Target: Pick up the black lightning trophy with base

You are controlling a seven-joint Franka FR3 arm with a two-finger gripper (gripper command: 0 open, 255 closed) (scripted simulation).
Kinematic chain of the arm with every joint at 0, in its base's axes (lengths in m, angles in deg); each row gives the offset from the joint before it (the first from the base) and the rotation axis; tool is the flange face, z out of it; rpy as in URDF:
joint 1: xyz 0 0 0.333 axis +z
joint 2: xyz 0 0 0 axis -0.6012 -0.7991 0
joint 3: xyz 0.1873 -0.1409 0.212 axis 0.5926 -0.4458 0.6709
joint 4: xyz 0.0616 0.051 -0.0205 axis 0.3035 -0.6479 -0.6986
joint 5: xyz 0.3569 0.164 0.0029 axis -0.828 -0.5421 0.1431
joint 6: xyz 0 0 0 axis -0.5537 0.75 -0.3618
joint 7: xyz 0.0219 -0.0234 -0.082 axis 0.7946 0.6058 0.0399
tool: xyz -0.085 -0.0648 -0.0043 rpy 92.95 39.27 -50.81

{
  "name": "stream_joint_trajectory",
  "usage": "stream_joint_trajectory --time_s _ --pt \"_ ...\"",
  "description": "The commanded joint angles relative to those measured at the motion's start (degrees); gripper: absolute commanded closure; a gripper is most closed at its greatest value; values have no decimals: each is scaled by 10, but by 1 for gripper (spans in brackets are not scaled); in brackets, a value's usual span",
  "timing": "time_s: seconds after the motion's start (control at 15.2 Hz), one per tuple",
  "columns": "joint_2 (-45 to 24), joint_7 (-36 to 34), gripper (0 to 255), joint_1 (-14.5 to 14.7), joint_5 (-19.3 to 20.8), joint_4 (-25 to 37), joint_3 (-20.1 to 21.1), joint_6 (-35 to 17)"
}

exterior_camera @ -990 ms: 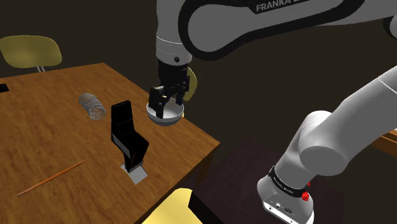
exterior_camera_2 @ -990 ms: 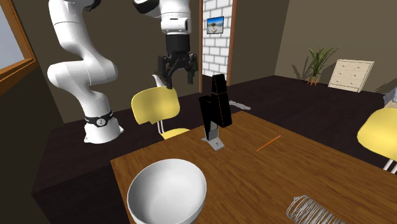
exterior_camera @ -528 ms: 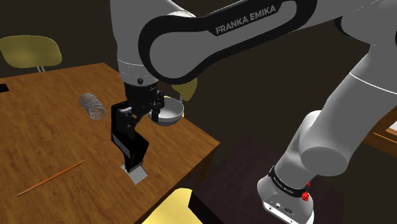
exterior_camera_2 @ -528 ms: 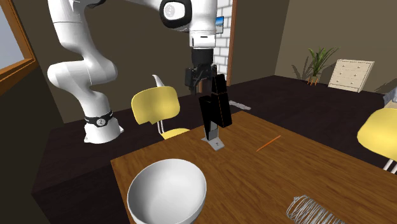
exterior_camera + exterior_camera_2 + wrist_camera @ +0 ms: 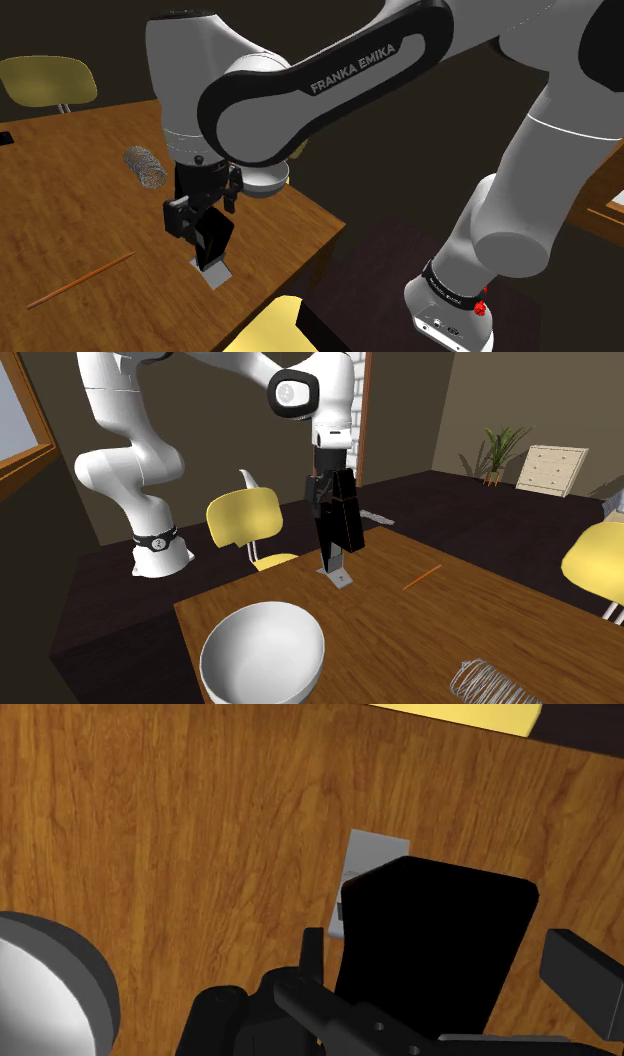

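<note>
The black lightning trophy (image 5: 340,524) stands upright on its small grey base (image 5: 338,575) near the table edge facing the robot. In the shoulder view its lower part (image 5: 213,240) and base (image 5: 212,271) show below the hand. My gripper (image 5: 325,492) is lowered over the trophy's top, and in the shoulder view the gripper (image 5: 200,206) hides the upper half. In the wrist view the trophy (image 5: 430,919) lies between my fingers, and the gripper (image 5: 438,959) is open, with a finger (image 5: 313,952) on either side and small gaps to the black body.
A grey bowl (image 5: 262,657) sits on the wooden table (image 5: 420,642) near the trophy. A wire coil (image 5: 145,166) and a thin orange stick (image 5: 80,280) lie farther in. Yellow chairs (image 5: 245,517) (image 5: 595,557) stand around the table. The table edge (image 5: 310,215) runs close to the base.
The hand has swung from the robot's side of the table over to the trophy and come down around its top. Trophy, bowl and stick have not moved.
</note>
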Motion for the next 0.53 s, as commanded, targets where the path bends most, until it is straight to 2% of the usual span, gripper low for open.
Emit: stream_joint_trajectory --time_s 0.0,0.13,0.2,0.46 --pt "-10 -4 0 1 7 -7 -1 -16" --pt "-12 -5 0 1 8 -10 -1 -20" --pt "-12 -4 255 1 8 -9 -1 -19" --pt "-12 -5 255 1 9 -9 -1 -19"
